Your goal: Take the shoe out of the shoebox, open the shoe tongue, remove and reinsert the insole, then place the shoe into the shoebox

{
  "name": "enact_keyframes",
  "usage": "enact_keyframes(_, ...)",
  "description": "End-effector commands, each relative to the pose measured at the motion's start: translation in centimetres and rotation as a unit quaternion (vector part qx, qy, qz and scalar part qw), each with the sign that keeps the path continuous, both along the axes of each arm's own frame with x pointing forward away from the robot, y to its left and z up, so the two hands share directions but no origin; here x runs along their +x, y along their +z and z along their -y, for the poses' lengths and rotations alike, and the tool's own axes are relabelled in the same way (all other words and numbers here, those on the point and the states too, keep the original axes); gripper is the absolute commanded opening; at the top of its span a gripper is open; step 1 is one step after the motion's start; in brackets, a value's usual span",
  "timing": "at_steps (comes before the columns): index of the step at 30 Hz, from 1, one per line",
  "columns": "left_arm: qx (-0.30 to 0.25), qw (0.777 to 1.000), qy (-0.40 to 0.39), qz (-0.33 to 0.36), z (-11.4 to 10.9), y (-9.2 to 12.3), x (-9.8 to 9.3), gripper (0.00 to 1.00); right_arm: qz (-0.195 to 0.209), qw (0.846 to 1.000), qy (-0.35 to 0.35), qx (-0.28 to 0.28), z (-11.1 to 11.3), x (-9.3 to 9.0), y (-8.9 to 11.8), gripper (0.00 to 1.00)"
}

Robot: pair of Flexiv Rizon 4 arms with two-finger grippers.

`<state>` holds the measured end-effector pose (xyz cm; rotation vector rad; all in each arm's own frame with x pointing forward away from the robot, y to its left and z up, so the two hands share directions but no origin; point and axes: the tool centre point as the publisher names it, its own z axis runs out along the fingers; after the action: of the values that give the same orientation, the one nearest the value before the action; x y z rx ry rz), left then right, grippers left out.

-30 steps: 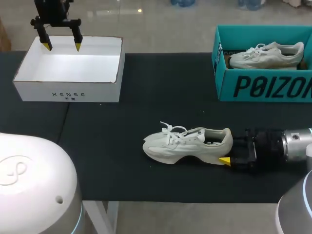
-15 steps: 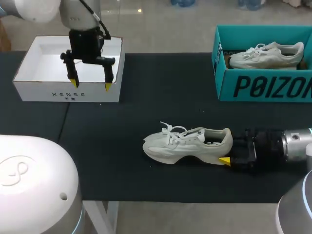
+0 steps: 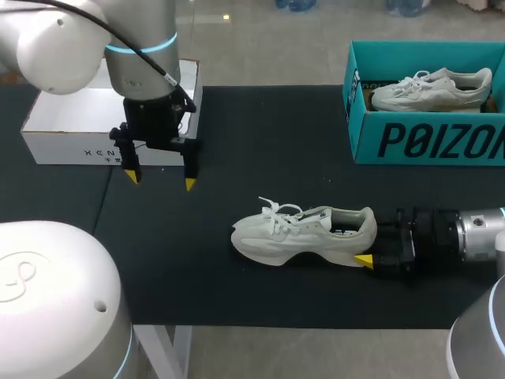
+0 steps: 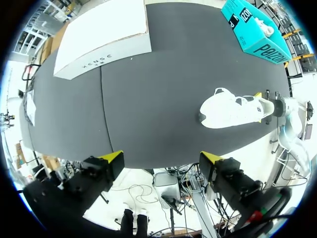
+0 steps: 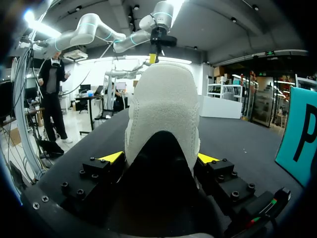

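A white sneaker point(image 3: 304, 235) lies on its sole on the black table, toe pointing left and laces loose. My right gripper point(image 3: 371, 253) comes in from the right and is shut on the shoe's heel point(image 5: 163, 109), a yellow-tipped finger pressed against each side. My left gripper point(image 3: 160, 180) hangs open and empty above the table, just in front of the white box and well to the left of the shoe. In the left wrist view the sneaker point(image 4: 233, 109) lies far ahead of the left gripper point(image 4: 163, 158). The teal shoebox point(image 3: 426, 142) stands at the back right.
A second white shoe point(image 3: 430, 88) lies inside the teal shoebox. An open white box point(image 3: 71, 146) stands at the back left, partly behind my left arm. Bare black table stretches between the left gripper and the sneaker.
My left arm has come forward from above the white box to the table in front of it, gripper still open. The right gripper and the shoe have not moved.
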<state>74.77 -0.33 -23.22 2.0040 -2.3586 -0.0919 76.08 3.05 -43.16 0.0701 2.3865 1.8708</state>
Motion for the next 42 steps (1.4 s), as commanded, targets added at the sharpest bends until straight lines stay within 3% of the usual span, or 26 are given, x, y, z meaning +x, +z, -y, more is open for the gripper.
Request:
enact_keyframes(1,-0.008,0.999,0.0,0.031,-0.3,0.0,-0.5,1.0,0.0,1.0,-0.001,-0.002,-0.2,0.1,-0.2,0.0)
enact_keyframes(5,-0.008,0.999,0.0,0.031,-0.3,0.0,-0.5,1.0,0.0,1.0,-0.001,-0.002,-0.2,0.1,-0.2,0.0)
enact_keyframes(13,-0.027,0.997,-0.057,0.036,8.7,-0.5,-4.7,1.0,0.0,1.0,-0.001,-0.002,-0.2,0.1,-0.2,0.0)
enact_keyframes(20,-0.025,0.995,-0.076,0.06,14.7,-1.6,-6.8,1.0,0.0,1.0,-0.001,-0.002,-0.2,0.1,-0.2,0.0)
enact_keyframes(30,0.004,0.994,-0.016,0.105,21.1,-3.8,-7.7,1.0,0.0,1.0,-0.001,-0.002,-0.2,0.1,-0.2,0.0)
enact_keyframes(42,0.004,0.995,0.015,0.094,26.5,-5.5,-7.9,1.0,0.0,1.0,-0.001,-0.002,-0.2,0.1,-0.2,0.0)
